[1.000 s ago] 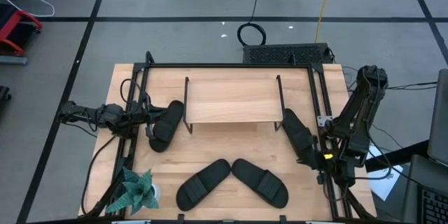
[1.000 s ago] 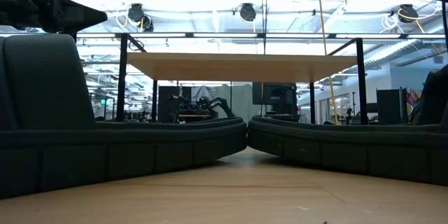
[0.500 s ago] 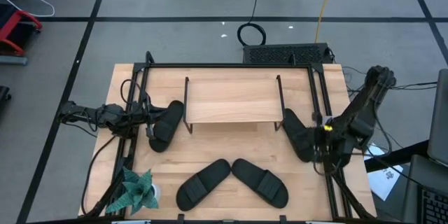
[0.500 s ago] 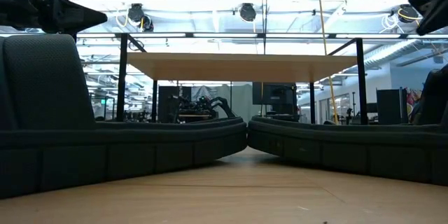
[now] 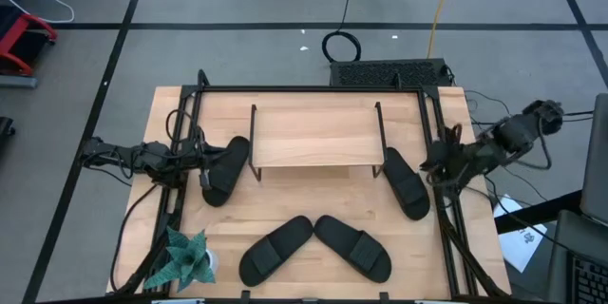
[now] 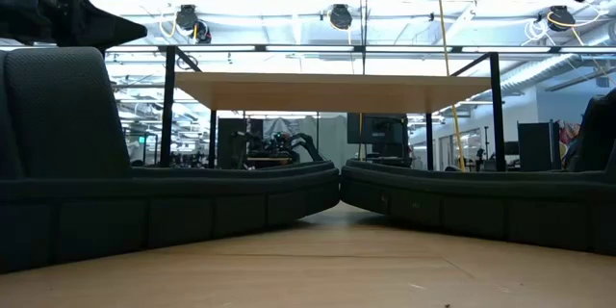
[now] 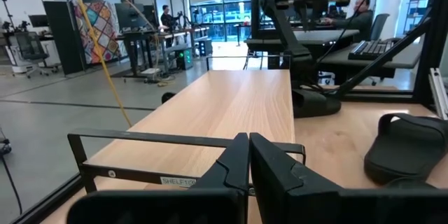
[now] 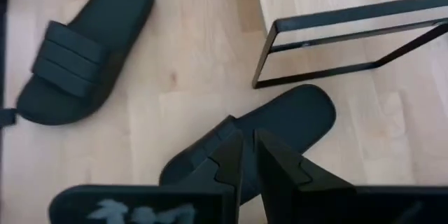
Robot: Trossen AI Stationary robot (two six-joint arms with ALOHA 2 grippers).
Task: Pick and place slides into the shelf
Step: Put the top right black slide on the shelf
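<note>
One label on the shelf (image 7: 189,136) perhaps reads "SHELF" — both arms' jaws together.

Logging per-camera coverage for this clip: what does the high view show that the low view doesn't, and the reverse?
Only the high view shows the layout: four slides on the table, one left of the shelf at, one right of it at, two in front at and, and a plant. Only the low view shows that the space under the shelf top is open, with the room behind. Both show the shelf and the two front slides.
</note>
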